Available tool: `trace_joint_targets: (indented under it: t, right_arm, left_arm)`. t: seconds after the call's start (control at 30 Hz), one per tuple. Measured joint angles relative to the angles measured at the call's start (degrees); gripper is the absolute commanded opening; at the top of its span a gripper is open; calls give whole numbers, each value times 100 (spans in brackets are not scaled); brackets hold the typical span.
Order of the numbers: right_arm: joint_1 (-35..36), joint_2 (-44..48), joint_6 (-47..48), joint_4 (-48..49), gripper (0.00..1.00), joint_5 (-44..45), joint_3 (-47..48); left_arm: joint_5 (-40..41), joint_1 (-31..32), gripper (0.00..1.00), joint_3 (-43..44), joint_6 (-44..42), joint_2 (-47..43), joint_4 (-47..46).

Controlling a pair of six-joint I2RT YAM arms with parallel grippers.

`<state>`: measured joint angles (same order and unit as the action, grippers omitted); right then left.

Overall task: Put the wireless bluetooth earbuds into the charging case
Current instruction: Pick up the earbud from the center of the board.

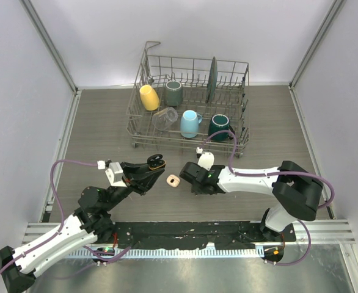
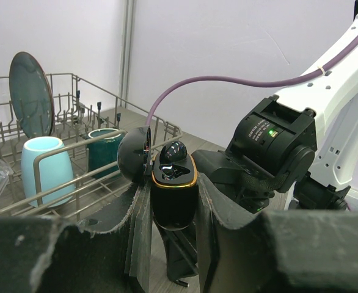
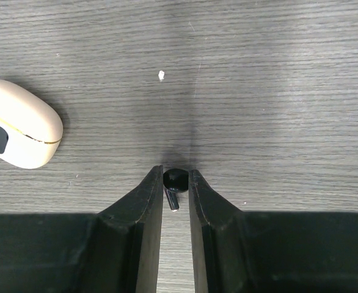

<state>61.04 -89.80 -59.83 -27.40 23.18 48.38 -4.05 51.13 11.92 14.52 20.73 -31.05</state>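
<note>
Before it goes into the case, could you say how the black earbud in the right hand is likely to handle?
The black earbud looks glossy and rounded, so it may slip or twist in the right hand. It is tiny, so probably very light. Only its head seems pinched, so the stem could pivot.

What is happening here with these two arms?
The left tool holds a black charging case upright with its lid open; one black earbud seems to sit inside. The right tool pinches a second black earbud low over the table, not yet at that case. A cream case lies nearby.
</note>
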Motion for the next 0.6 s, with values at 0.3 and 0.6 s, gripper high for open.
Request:
trace_joint_targets:
  t: [0.3, 0.6]
  right_arm:
    - [0, -35, 2, -2, 29, 9, 28]
    - [0, -111, 4, 7, 32, 11, 55]
  left_arm:
    - [0, 0, 0, 0, 0, -17, 0]
    - [0, 0, 0, -2, 0, -50, 2]
